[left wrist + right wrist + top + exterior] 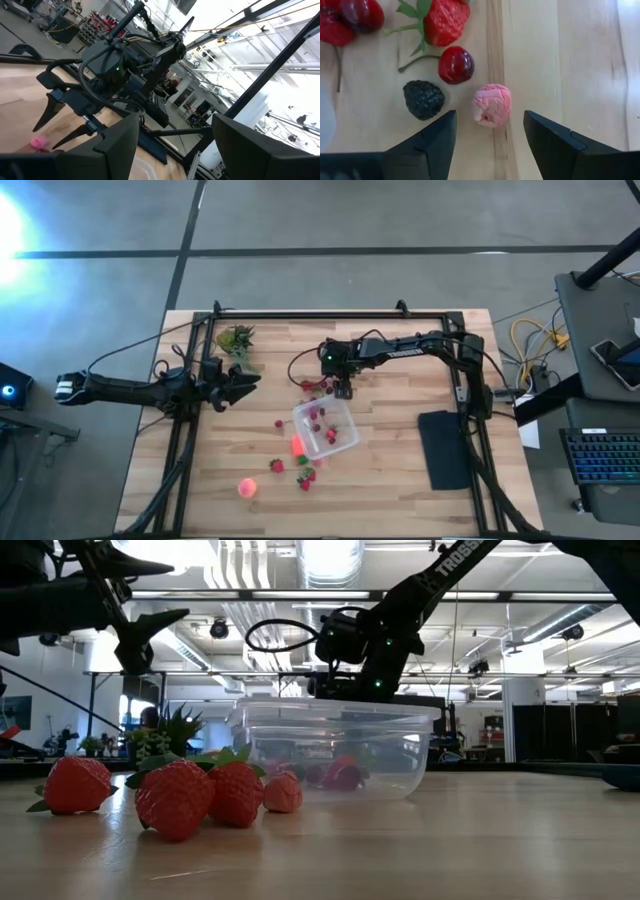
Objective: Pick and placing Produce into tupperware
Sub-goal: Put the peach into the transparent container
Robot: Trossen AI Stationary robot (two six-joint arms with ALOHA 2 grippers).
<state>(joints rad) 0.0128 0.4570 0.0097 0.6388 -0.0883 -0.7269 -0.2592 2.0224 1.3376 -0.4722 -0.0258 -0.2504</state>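
The clear tupperware (336, 416) sits mid-table with a few red berries inside; it also shows in the low view (335, 750). Strawberries (304, 478) lie on the wood near it, and a round orange-pink fruit (247, 488) lies nearer the table's near edge. My right gripper (489, 120) points down, open, its fingers on either side of a small pink raspberry (492, 105) without touching it. Beside that lie a blackberry (423, 99), a cherry (456, 65) and a strawberry (445, 20). My left gripper (240, 385) hovers open to the left of them.
A green leafy clump (238, 340) sits at the table's far left. A flat black pad (445, 448) lies on the right side. Three strawberries (175, 798) stand close to the low camera. Bare wood lies between the tupperware and the pad.
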